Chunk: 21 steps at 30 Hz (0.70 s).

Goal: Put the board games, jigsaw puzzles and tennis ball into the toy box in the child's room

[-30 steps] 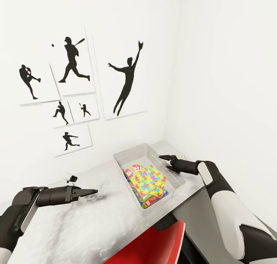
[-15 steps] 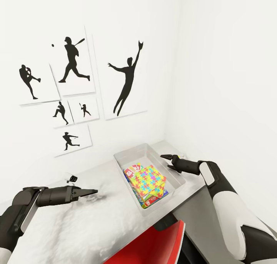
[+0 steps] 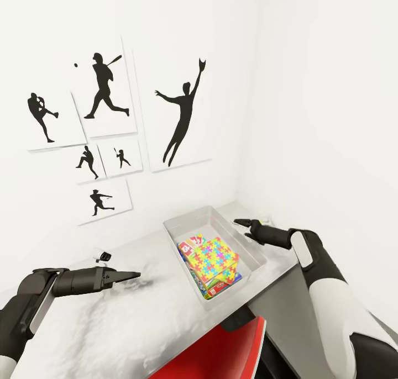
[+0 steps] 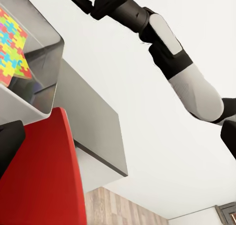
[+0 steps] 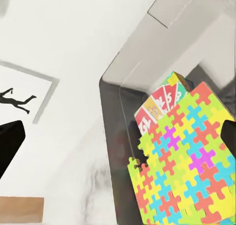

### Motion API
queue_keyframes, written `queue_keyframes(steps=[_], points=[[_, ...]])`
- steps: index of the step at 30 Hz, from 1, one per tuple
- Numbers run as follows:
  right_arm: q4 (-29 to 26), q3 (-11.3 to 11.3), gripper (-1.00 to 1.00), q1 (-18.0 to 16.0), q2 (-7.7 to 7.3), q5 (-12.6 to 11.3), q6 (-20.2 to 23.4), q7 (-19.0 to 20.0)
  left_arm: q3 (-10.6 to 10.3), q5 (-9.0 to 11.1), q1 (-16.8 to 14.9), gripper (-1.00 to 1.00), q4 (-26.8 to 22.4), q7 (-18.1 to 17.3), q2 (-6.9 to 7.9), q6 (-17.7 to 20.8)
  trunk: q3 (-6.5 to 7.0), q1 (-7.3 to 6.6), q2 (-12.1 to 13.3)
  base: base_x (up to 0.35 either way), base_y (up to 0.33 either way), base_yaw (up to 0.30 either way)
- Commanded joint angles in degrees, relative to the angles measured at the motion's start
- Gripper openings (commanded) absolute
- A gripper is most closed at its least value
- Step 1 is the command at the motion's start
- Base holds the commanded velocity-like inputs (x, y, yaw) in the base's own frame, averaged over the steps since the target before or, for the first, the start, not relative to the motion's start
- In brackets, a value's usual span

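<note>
— Grippers first: what does the head view show?
— Right gripper (image 3: 245,226) hangs spread wide beside the toy box (image 3: 250,256). Left gripper (image 3: 132,275) is spread wide over the counter (image 3: 138,318).
— Left wrist view?
— Red chair (image 4: 42,181) under the counter.
— Right wrist view?
— Jigsaw puzzle (image 5: 182,166) lies on a board game (image 5: 156,108) inside the box.
</note>
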Motion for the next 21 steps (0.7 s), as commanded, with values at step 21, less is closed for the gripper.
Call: queue_keyframes(steps=[21], points=[[-10.9,0.5,1.0,-6.5,-2.17,1.2,8.1,-11.0,2.2,0.2,0.3,1.0,0.0,-0.2,0.11,0.8,-0.13,0.04,-0.1,0.0,0.0,0.0]])
